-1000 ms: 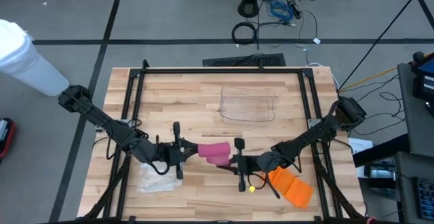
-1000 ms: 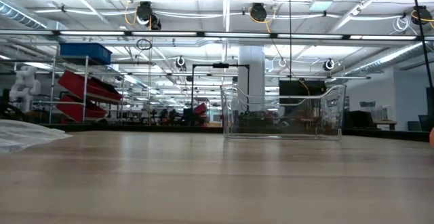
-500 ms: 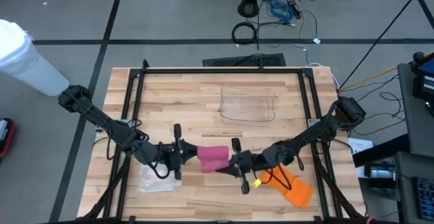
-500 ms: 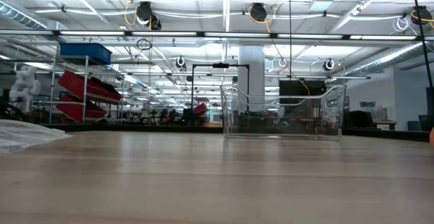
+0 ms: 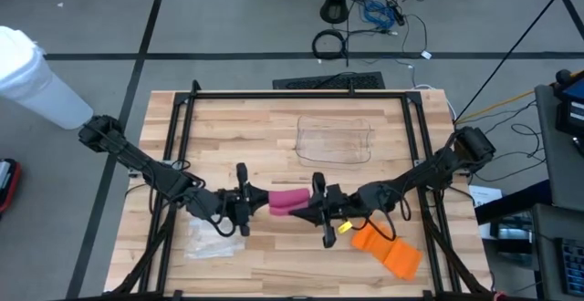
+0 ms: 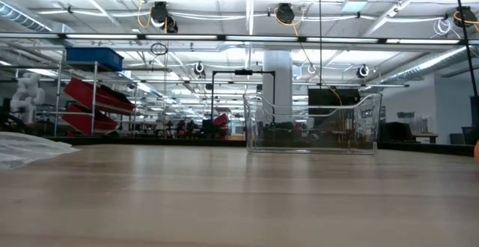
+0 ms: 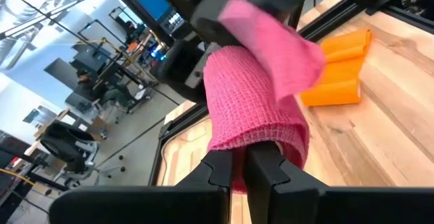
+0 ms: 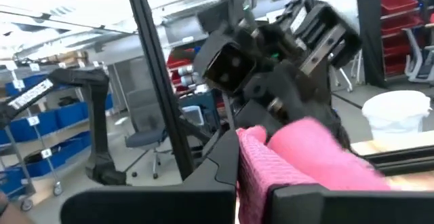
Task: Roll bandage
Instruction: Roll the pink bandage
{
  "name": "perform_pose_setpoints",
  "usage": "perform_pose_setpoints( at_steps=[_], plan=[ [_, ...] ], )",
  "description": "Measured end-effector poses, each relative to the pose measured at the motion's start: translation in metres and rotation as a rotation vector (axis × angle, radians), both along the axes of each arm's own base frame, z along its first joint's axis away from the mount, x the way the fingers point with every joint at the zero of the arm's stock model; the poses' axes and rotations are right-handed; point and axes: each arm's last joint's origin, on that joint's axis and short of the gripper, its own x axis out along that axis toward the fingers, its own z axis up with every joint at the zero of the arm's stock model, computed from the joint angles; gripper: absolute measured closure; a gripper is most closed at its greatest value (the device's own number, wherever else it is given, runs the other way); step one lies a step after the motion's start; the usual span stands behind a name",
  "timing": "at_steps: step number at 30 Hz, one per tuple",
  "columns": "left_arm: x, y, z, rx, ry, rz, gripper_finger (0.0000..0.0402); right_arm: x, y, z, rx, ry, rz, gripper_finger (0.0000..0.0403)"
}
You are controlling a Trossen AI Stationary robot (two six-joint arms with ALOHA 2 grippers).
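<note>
A pink bandage [image 5: 287, 201], partly rolled, hangs in the air between my two grippers over the table's near middle. My left gripper [image 5: 258, 201] is shut on its left end and my right gripper [image 5: 303, 212] on its right end. In the left wrist view the bandage [image 7: 254, 102] is a thick roll with a loose flap [image 7: 285, 47] at its far end, in front of my right gripper. The right wrist view shows the bandage [image 8: 312, 156] running toward my left gripper [image 8: 271, 54]. Neither gripper nor the bandage is in the low view. My left gripper pinches the roll's near end [image 7: 254, 146] between its two fingers [image 7: 220, 173], coming about level from the table's left. The roll stands out from the fingers, clear of the table. My right gripper pinches the bandage's other end [image 8: 252, 157] between its two fingers [image 8: 220, 159], level from the table's right. That end is held clear of the table.
An orange bandage [image 5: 388, 249] lies on the table near the front right, below my right arm. A clear plastic container [image 5: 335, 140] stands at the far middle. A crumpled clear bag [image 5: 210, 242] lies at the front left. A black frame [image 5: 182, 109] runs around the tabletop.
My right gripper has risen and gone a little toward the table's left, and its wrist has rolled. The pink bandage has drawn into a narrower, tighter roll between the grippers and stays clear of the table. Both grippers stay shut.
</note>
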Motion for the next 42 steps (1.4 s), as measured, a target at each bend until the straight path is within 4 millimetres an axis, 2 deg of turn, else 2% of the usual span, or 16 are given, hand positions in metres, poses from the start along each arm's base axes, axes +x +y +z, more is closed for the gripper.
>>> perform_pose_setpoints(
  at_steps=[6,14,17,22,30,33,39,42],
  plan=[
    [-0.001,-0.002,0.0,-0.002,0.005,-0.03,0.0384,-0.005,-0.005,0.008,-0.003,0.022,-0.045,0.0403],
    [-0.001,-0.002,-0.001,0.002,0.012,-0.033,0.0384,-0.004,-0.009,0.006,0.063,0.062,-0.114,0.0397],
    [-0.001,-0.002,-0.001,0.002,0.013,-0.036,0.0384,-0.004,-0.011,0.007,0.165,0.061,-0.167,0.0383],
    [-0.001,-0.002,-0.002,0.002,0.015,-0.038,0.0384,-0.003,-0.02,0.006,0.44,0.039,-0.267,0.036],
    [-0.002,-0.003,-0.005,0.005,0.052,-0.074,0.0384,-0.001,-0.023,0.004,0.723,0.062,-0.155,0.0345],
    [-0.002,-0.004,-0.005,0.002,0.054,-0.088,0.0384,-0.001,-0.026,0.006,0.742,0.056,-0.148,0.0344],
    [-0.001,-0.003,-0.004,0.023,0.041,-0.097,0.0384,0.0,-0.037,0.006,0.619,0.052,-0.295,0.0344],
    [-0.001,-0.004,-0.004,0.044,0.049,-0.114,0.0384,0.003,-0.04,0.003,0.557,0.106,-0.233,0.0344]
  ],
)
